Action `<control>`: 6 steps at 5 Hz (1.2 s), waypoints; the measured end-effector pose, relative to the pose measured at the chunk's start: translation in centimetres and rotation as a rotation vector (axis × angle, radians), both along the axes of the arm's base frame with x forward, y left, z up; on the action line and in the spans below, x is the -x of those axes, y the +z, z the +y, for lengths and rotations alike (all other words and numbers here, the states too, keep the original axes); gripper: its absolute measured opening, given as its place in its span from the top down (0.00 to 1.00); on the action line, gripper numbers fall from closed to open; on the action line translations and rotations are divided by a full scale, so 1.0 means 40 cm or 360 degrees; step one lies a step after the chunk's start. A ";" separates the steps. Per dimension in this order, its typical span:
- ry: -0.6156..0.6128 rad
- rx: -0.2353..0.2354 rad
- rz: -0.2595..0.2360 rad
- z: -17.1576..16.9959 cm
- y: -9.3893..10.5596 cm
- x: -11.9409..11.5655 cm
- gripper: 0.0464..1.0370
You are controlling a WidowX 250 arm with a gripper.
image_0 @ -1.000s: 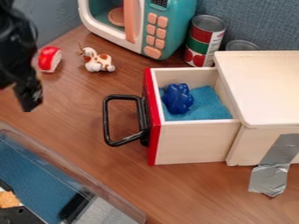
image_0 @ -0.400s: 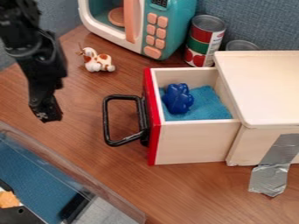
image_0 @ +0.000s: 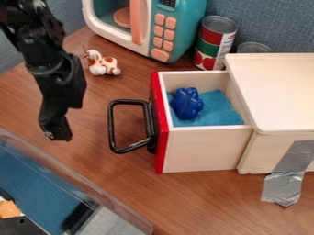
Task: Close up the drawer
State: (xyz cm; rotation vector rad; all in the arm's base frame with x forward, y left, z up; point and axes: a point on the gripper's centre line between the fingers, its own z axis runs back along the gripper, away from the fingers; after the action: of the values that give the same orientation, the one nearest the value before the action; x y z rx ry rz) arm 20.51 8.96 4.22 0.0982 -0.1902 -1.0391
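If gripper (image_0: 56, 133) pushes black loop handle (image_0: 111, 126) off-ctr, red-front drawer (image_0: 202, 149) may skew & jam. Gripper open/closed: can't tell.

Lab tabletop (image_0: 122, 183) — robot arm (image_0: 49, 59), toy microwave (image_0: 189, 27), silver tape (image_0: 285, 172)

Drawer front (image_0: 160, 137) red; cloth (image_0: 215, 110) light blue; handle (image_0: 112, 126) black.
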 end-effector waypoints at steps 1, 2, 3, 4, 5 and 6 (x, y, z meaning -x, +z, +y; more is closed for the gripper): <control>0.0078 0.0096 0.0023 -0.018 -0.003 -0.025 0.04; 0.0147 0.0197 0.0019 -0.040 0.003 -0.042 0.04; 0.0189 0.0338 0.0018 -0.080 0.007 -0.057 0.04; 0.0190 0.0327 0.0002 -0.094 -0.001 -0.079 0.04; 0.0204 0.0304 0.0025 -0.112 -0.043 -0.095 0.04; 0.0216 0.0282 0.0050 -0.136 -0.087 -0.106 0.04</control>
State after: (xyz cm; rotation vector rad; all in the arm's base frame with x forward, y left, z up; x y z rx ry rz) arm 24.75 3.53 0.75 -0.0651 -0.2427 -0.8844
